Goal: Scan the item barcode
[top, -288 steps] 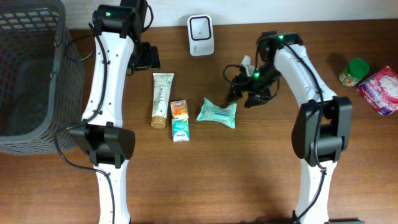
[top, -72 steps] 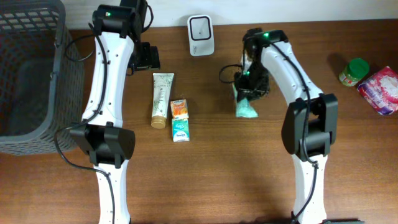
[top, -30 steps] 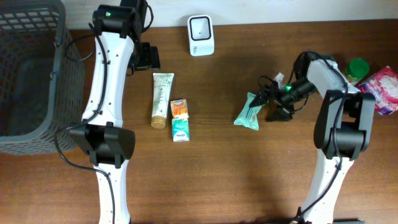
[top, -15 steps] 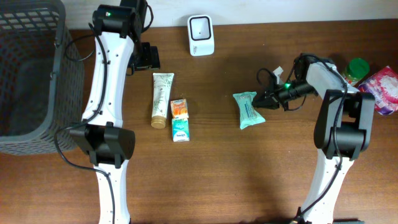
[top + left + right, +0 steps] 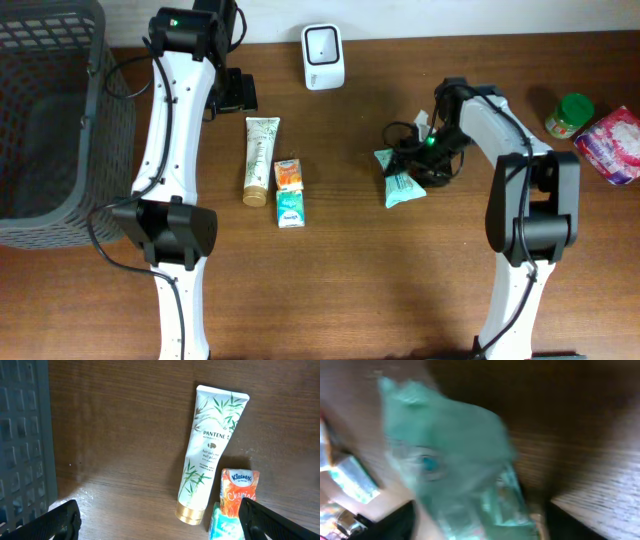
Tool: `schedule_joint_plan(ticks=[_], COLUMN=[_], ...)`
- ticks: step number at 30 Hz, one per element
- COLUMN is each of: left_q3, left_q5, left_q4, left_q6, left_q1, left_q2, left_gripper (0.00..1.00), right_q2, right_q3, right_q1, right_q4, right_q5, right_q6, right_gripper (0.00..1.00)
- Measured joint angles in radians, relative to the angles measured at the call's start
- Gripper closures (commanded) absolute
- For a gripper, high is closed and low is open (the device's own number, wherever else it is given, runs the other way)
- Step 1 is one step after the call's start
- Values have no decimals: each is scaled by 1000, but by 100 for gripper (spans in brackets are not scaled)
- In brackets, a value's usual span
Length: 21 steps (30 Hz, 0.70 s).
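The teal packet [image 5: 399,184] lies flat on the table [image 5: 350,290], right of centre in the overhead view and well below and to the right of the scanner [image 5: 323,43] at the top edge. My right claw [image 5: 422,160] is pressed against the packet's upper right end. The wrist view is filled with blurred teal, so I cannot tell whether the claw is clamped on it or loose. I judge I am at the pick-up step. The next move calls for a firm hold, a lift, and a carry up and left to present the barcode side to the scanner's face. My left claw [image 5: 236,92] hangs spread wide and empty at the upper left, above the tube [image 5: 260,158]. By my count there is one teal packet, one scanner, one tube, two tissue packs (the orange tissue pack [image 5: 288,175] and the blue-green tissue pack [image 5: 289,208]), one basket [image 5: 112,110] at far left, and one jar [image 5: 569,114] and one pink pack [image 5: 610,143] at far right.
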<state>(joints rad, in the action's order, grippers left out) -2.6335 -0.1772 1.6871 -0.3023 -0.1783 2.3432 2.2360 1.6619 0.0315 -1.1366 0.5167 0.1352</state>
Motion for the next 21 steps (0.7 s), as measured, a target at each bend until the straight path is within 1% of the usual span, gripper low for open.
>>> schedule_joint_plan(ticks=[1, 2, 3, 4, 8, 10, 12, 13, 15, 17, 19, 21], left_q3=[0, 0, 0, 0, 0, 0, 0, 0, 0, 1, 1, 1], left_q5=[0, 0, 0, 0, 0, 0, 0, 0, 0, 0, 0, 0], left_q4=[0, 0, 0, 0, 0, 0, -2, -1, 0, 0, -1, 0], left_q6=[0, 0, 0, 0, 0, 0, 0, 0, 0, 0, 0, 0], left_q1=[0, 0, 0, 0, 0, 0, 0, 0, 0, 0, 0, 0], left_q2=[0, 0, 0, 0, 0, 0, 0, 0, 0, 0, 0, 0], left_gripper=[1, 1, 1, 1, 1, 1, 1, 1, 1, 1, 1, 1], right_q2=[-1, -1, -1, -1, -8, -6, 8, 7, 5, 3, 3, 8], right_q3=[-12, -20, -21, -23, -20, 29, 155, 249, 331, 328, 280, 209], right_q1=[0, 0, 0, 0, 3, 8, 17, 33, 70, 146, 229, 293], right_q4=[17, 33, 39, 46, 55, -36, -177, -240, -290, -340, -328, -293], right_q5=[3, 7, 8, 12, 18, -63, -208, -335, -533, -797, -996, -1117], right_q6=[-1, 0, -3, 0, 5, 31, 75, 122, 209, 357, 479, 560], right_gripper=[66, 68, 77, 96, 96, 96, 96, 96, 96, 96, 96, 96])
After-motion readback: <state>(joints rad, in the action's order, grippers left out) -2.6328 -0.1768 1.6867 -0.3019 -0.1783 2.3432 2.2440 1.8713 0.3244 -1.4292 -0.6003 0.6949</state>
